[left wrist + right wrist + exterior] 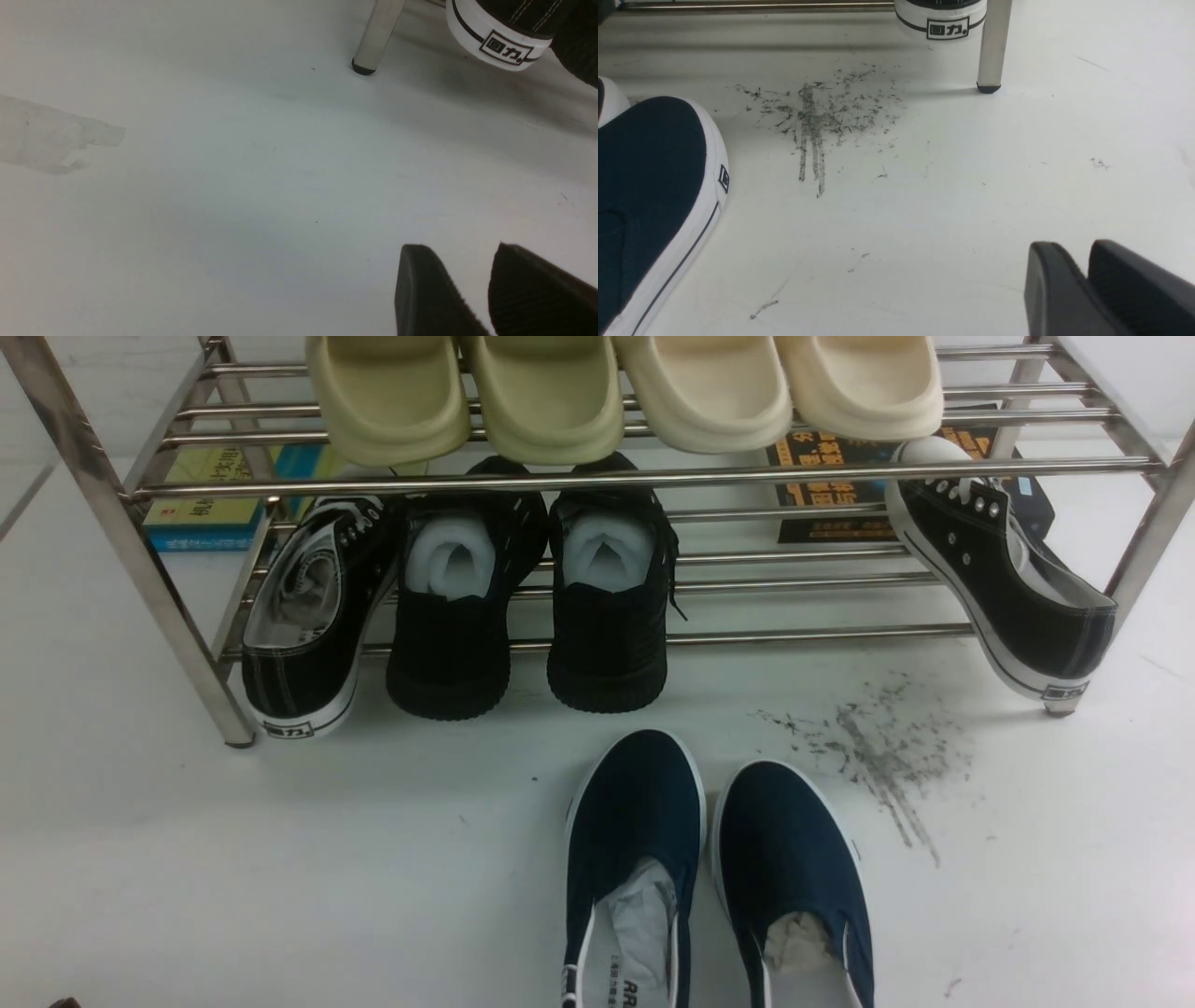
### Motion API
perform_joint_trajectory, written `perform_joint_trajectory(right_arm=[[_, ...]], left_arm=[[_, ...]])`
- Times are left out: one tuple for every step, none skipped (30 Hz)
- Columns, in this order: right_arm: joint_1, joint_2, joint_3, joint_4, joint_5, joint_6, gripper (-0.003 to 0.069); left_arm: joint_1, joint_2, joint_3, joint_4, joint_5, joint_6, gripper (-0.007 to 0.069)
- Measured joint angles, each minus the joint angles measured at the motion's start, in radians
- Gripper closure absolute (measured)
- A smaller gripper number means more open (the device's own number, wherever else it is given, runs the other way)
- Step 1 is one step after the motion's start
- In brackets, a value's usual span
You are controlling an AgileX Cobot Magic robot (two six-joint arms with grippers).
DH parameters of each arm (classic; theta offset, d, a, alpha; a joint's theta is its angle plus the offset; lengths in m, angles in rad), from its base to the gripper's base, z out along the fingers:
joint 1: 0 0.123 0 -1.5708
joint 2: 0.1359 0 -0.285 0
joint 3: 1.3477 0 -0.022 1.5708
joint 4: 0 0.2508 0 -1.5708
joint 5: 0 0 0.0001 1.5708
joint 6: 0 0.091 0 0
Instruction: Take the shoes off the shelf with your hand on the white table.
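Only the fingers of each arm are shown, both pairs seen from the wrist cameras. The left gripper (472,266) is made up of two black wedge-shaped pads, fine ribbing being seen across their faces. The right gripper (1083,261) is formed of two wedge-shaped, matte black fingers.

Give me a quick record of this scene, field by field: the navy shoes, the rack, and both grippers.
navy slip-ons: side by side on the white table, in front of the shoe rack, paper stuffed inside
lower tier: black sneakers, black knit shoes
top tier: cream slides
left gripper: over bare table, holding nothing
right gripper: empty, beside the slip-ons
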Motion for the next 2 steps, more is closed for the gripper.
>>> perform_joint_trajectory(right_arm=[[0.0, 0.0, 0.0, 0.0, 0.0, 0.0, 0.052], [0.0, 0.0, 0.0, 0.0, 0.0, 0.0, 0.0519]], left_arm=[[0.0, 0.0, 0.0, 0.0, 0.0, 0.0, 0.0383], [0.0, 0.0, 0.0, 0.0, 0.0, 0.0, 0.0383]])
